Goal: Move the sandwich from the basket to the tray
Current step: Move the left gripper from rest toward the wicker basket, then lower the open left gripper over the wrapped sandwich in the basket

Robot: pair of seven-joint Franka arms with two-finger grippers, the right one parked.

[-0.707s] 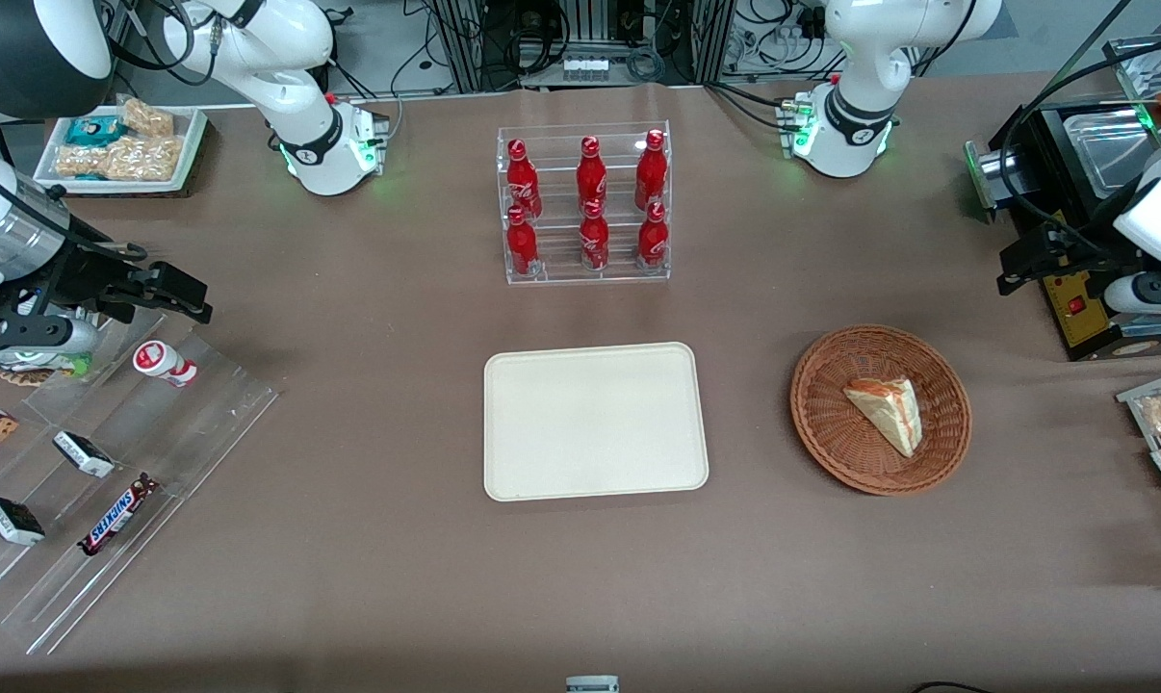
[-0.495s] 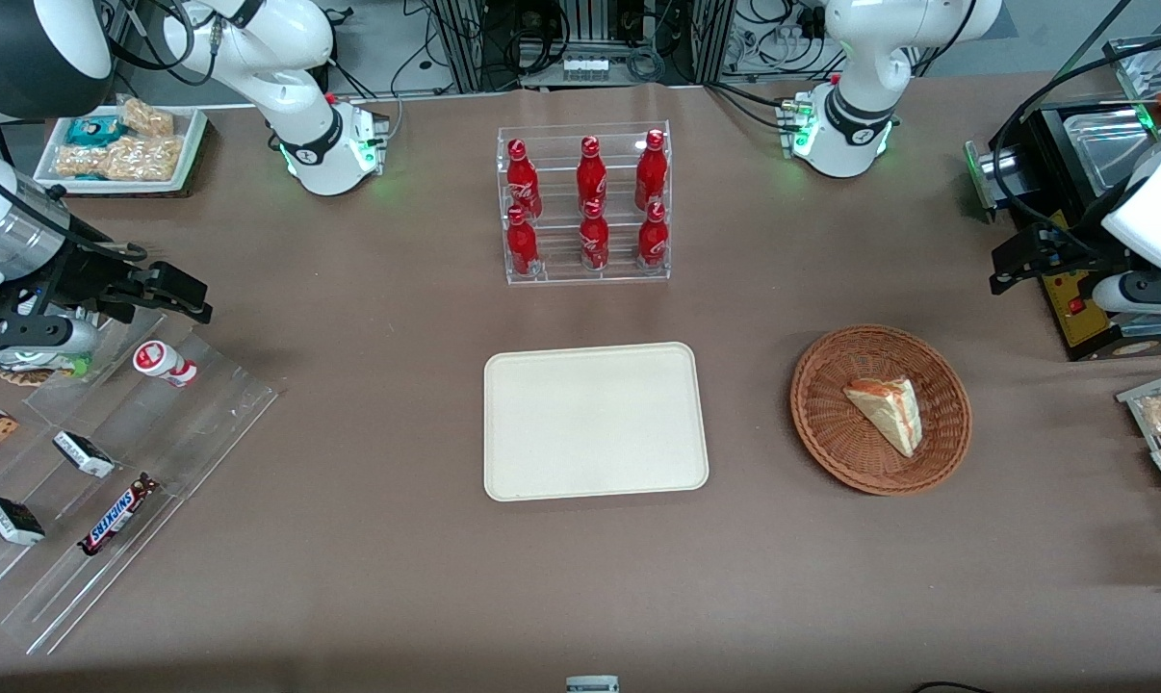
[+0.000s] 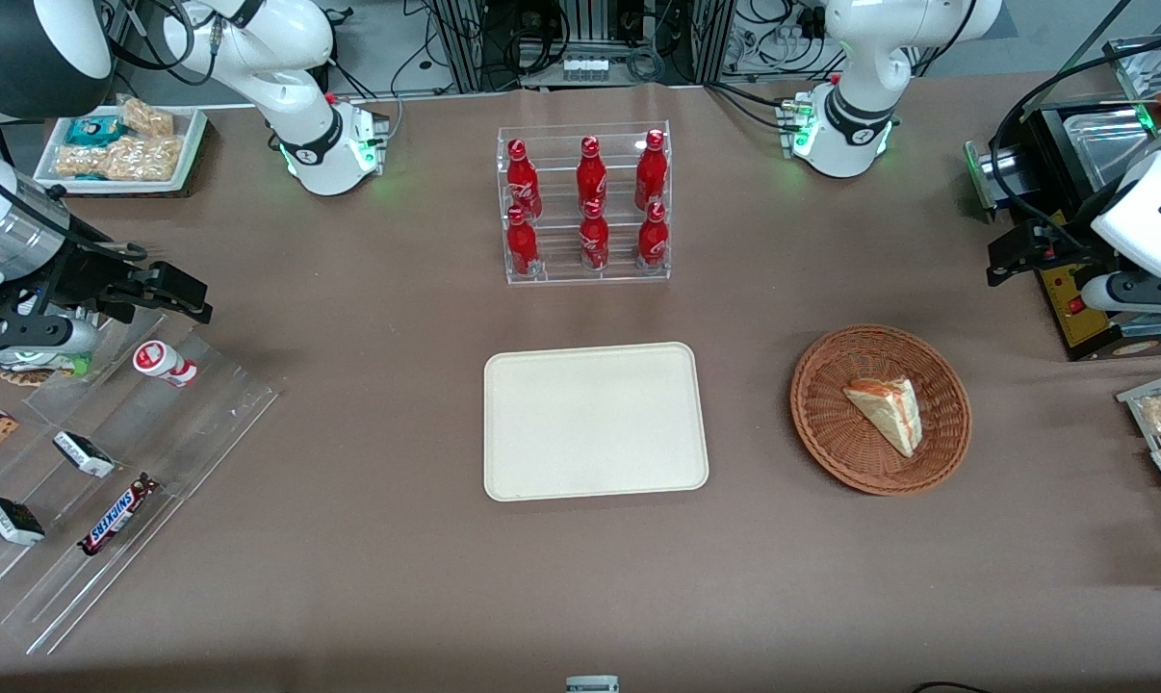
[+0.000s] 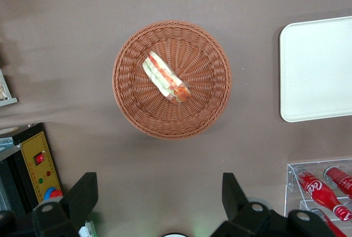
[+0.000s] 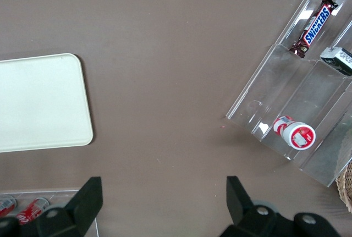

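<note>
Sandwich (image 3: 887,412) lies in the basket (image 3: 821,428), its long axis slanting across the weave, nearer the front camera than the end effector (image 4: 157,207), which hangs spread and empty; tray (image 3: 595,422) waits beside the basket.

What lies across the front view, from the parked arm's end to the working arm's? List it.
Clear snack stand → tray → basket holding the sandwich → open tool, hovering farther from the camera than the basket.
</note>
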